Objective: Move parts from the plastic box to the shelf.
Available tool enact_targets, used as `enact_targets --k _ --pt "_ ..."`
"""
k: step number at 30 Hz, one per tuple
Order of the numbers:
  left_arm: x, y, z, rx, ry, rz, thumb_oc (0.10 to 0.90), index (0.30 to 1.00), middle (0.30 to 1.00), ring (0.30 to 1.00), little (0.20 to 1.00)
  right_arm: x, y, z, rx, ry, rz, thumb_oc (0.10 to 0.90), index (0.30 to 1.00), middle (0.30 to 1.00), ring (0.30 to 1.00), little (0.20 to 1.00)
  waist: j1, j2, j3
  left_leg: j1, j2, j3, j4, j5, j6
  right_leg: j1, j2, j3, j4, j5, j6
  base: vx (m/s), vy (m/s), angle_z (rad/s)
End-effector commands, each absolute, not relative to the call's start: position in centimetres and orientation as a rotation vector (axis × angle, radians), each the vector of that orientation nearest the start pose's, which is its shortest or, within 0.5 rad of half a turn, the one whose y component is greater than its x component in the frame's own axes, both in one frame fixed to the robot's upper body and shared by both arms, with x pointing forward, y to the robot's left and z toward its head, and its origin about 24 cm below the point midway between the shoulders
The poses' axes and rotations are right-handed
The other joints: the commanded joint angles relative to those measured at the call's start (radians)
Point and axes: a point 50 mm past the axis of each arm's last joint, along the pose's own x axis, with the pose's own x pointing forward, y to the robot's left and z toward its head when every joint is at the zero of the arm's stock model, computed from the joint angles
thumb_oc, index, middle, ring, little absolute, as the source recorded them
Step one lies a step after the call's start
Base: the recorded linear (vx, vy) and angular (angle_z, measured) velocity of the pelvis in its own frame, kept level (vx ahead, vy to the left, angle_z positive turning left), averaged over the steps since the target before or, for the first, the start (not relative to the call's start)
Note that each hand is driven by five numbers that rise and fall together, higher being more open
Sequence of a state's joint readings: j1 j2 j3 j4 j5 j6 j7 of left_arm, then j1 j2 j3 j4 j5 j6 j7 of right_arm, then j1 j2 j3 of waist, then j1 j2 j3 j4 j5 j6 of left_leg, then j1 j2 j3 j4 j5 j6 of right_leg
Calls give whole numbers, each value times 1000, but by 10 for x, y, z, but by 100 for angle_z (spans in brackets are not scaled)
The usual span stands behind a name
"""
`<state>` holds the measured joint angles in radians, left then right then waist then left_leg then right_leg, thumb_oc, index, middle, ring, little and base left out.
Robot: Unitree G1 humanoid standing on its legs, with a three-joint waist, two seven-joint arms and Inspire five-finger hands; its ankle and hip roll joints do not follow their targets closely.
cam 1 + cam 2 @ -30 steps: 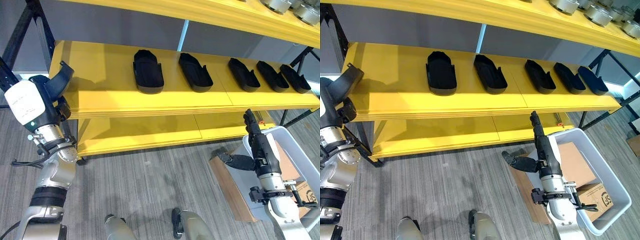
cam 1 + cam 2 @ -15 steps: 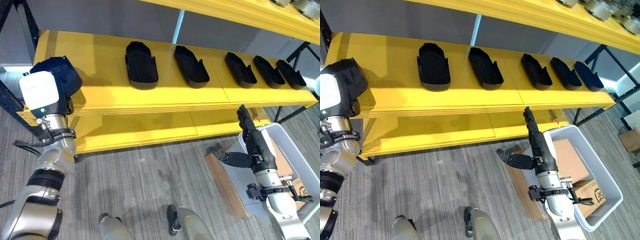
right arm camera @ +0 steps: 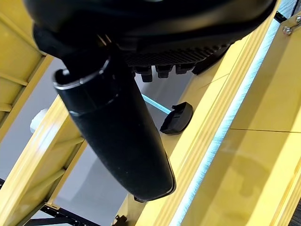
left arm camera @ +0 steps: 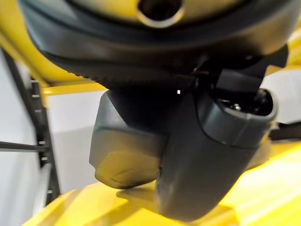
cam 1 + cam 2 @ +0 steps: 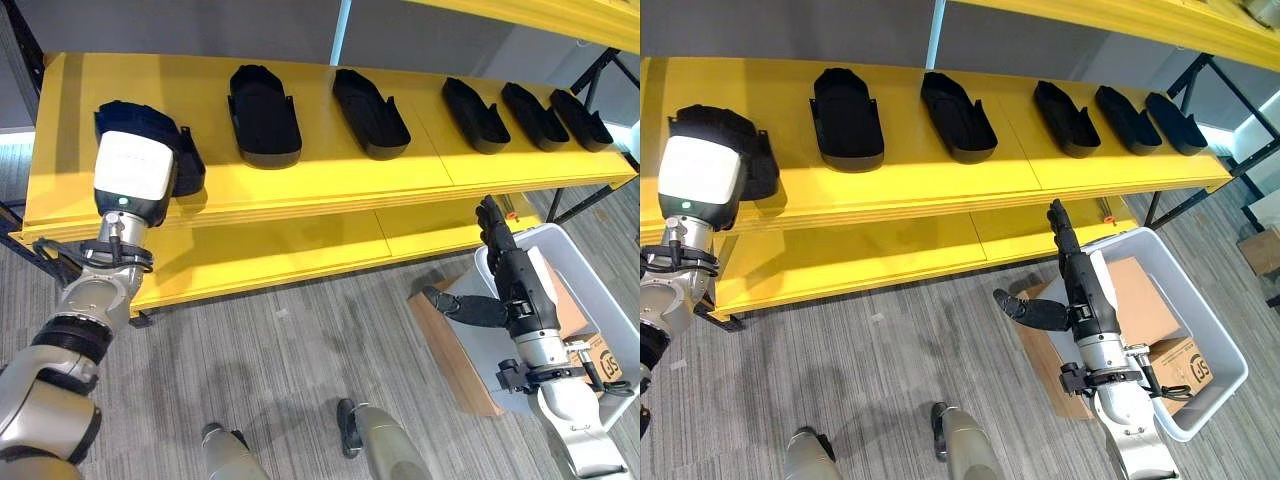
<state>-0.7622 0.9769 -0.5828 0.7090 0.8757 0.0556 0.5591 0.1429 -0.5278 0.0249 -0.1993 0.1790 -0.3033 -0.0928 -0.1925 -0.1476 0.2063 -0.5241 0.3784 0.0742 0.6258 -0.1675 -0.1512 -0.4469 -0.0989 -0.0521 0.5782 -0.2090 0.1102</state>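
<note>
Nearest me, in front of the right part of the yellow shelf (image 5: pixel 300 190) and below its front edge, my right hand (image 5: pixel 515 285) hangs over the grey plastic box (image 5: pixel 1200 330) with fingers straight and nothing in them, much as it did a second ago. At the shelf's left end my left hand (image 5: pixel 135 175) has swung in from off the edge and brought its black part (image 5: pixel 150 125) down onto the board, but it has not let go yet. I count five parts already lined up (image 5: pixel 263 115) to its right, six with this one, so I judge this placement is nearly finished.
</note>
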Motion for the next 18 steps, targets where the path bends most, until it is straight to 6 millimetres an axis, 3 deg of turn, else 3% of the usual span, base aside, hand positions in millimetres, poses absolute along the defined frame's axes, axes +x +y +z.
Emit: enact_targets --k 1,3,4,6,7,8,10,11,18 --pt "348 312 249 2134 -506 541 400 300 300 300 300 217 -224 168 -316 -685 40 900 1000 1000 1000 1000 -21 53 -87 -4 35 -29 4 21 27 64 -49 5 -24 28 22 0 0 0" --pt "346 320 247 2208 -455 507 400 300 300 300 300 217 -224 167 -319 -683 47 900 1000 1000 1000 1000 -21 59 -94 2 38 -32 10 -5 20 68 -46 10 -21 11 29 29 7 -1" --pt "346 320 247 2209 -457 508 400 300 300 300 300 217 -224 168 -318 -684 45 900 1000 1000 1000 1000 -20 57 -90 -8 38 -28 7 18 29 59 -47 7 -24 29 23 0 0 0" --pt "345 325 245 2242 -425 489 400 300 300 300 300 216 -224 167 -320 -682 50 900 1000 1000 1000 1000 -21 61 -96 -2 39 -31 13 -6 21 67 -45 11 -22 12 30 -4 4 -2" --pt "344 328 245 2271 -408 472 400 300 300 300 300 216 -224 168 -322 -685 50 900 1000 1000 1000 1000 -20 60 -95 -13 39 -27 9 17 30 56 -45 8 -27 32 26 72 9 -2" --pt "344 330 244 2286 -390 463 400 300 300 300 300 216 -225 168 -323 -684 51 900 1000 1000 1000 1000 -20 62 -100 -3 40 -31 13 -9 21 67 -44 11 -26 13 33 -88 11 -5" --pt "342 338 243 2315 -341 456 400 300 300 300 300 215 -225 169 -323 -688 51 900 1000 1000 1000 1000 -19 62 -99 -18 38 -30 7 16 30 57 -46 8 -35 37 29 -4 7 -2" --pt "341 341 243 2318 -327 459 400 300 300 300 300 215 -225 169 -323 -687 53 900 1000 1000 1000 1000 -19 64 -103 -10 39 -34 11 -7 22 66 -46 10 -33 20 35 78 20 1" --pt "334 365 242 2279 -177 531 400 300 300 300 300 216 -224 169 -318 -690 62 900 1000 1000 1000 1000 -17 60 -95 -11 38 -36 16 -10 22 79 -50 10 -49 31 41 11 2 0"
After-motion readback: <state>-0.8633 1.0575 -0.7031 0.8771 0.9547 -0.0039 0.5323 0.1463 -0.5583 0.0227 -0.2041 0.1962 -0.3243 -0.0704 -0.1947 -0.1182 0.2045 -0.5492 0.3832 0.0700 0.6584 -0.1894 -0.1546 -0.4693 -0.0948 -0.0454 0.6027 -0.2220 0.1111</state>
